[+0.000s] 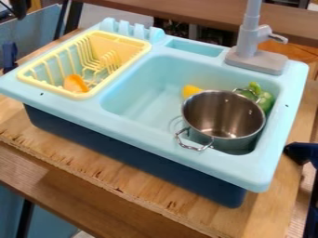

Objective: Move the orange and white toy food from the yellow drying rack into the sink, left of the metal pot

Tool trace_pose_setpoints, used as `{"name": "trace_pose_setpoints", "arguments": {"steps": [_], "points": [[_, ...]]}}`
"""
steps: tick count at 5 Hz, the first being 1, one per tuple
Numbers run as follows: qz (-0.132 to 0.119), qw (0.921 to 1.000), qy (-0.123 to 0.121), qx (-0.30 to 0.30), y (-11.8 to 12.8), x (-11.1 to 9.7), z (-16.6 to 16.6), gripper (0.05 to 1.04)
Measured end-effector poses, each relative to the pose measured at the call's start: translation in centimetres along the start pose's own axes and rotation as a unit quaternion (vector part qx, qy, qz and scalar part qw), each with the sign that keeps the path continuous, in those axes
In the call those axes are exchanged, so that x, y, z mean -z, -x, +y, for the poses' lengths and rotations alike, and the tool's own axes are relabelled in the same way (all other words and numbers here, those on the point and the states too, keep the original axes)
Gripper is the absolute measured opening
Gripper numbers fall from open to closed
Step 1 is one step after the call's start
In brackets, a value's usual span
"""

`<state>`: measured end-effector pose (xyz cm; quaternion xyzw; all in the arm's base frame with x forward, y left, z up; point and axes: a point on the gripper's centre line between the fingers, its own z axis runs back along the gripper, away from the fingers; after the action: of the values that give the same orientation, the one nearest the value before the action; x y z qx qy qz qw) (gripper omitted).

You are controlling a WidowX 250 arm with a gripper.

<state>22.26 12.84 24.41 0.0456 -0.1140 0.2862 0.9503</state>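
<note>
At the upper left corner, my black gripper (20,8) is partly in view, beyond the yellow dish rack (84,95) and apart from everything in the sink. A metal pot (223,114) stands tilted in the right part of the light blue basin (140,95), its near handle by the front rim. Behind the pot a yellow object (191,90) is partly hidden. A green pepper-like object (266,101) lies between the pot and the basin's right wall. An orange object (75,83) rests in the front part of the rack.
A grey faucet (256,58) rises at the sink's back right. Dark blue clamps stand at the left (9,56) and right (301,152) edges. The sink rests on a wooden board (99,172).
</note>
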Motion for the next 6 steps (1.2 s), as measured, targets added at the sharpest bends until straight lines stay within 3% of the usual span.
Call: {"name": "trace_pose_setpoints", "arguments": {"steps": [1, 2, 4, 6], "points": [[-0.013, 0.9978, -0.016, -0.064, -1.1, 1.1, 0.4, 0.999], [-0.002, 0.9955, -0.005, -0.095, -2.4, 3.0, 0.0, 0.999], [-0.005, 0.9918, 0.003, -0.127, -4.4, 5.2, 0.8, 0.999], [0.024, 0.9887, 0.002, -0.148, -5.5, 8.4, 0.6, 0.999]]}}
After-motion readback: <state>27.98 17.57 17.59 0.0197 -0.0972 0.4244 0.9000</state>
